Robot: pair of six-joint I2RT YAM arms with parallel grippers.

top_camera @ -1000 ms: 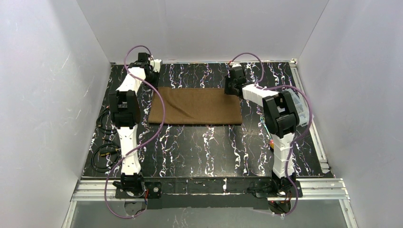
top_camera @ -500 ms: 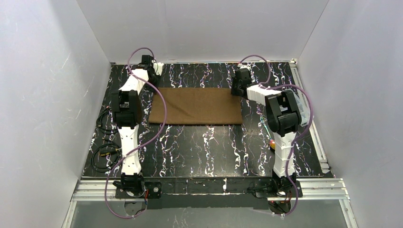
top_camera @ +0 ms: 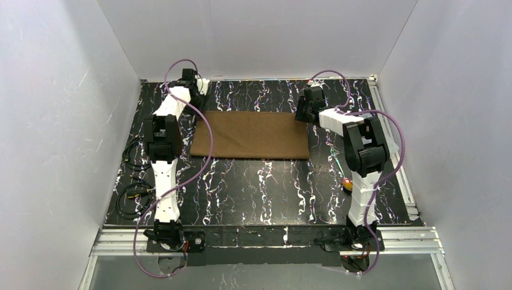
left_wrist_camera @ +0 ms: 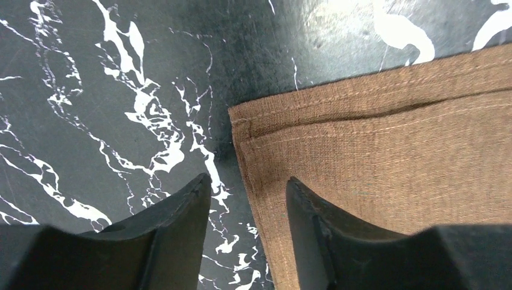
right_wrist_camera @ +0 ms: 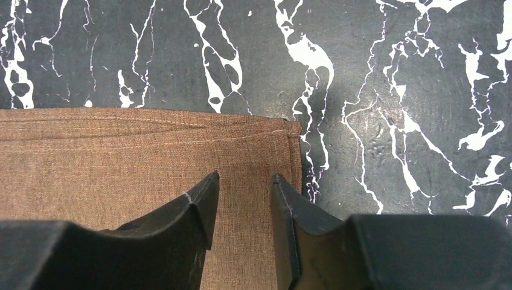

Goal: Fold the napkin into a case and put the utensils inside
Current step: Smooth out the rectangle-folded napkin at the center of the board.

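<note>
The brown napkin (top_camera: 250,135) lies flat on the black marbled table as a wide rectangle, doubled over, with two hemmed layers showing at its far edge (left_wrist_camera: 374,99). My left gripper (top_camera: 196,104) is open at the far left corner. Its tips (left_wrist_camera: 248,179) straddle the napkin's left edge, with nothing pinched. My right gripper (top_camera: 302,115) is open just inside the far right corner, both tips (right_wrist_camera: 244,175) over the napkin (right_wrist_camera: 121,157). Of the utensils, a thin teal stick and a red-and-yellow piece show beside the right arm.
Loose black cables (top_camera: 130,194) lie along the table's left edge. White walls close in the left, far and right sides. A metal rail (top_camera: 265,237) carrying the arm bases runs along the near edge.
Both grippers were shut at the napkin's far corners and have opened, letting the cloth go. The right wrist has shifted slightly right and farther back. The napkin lies still.
</note>
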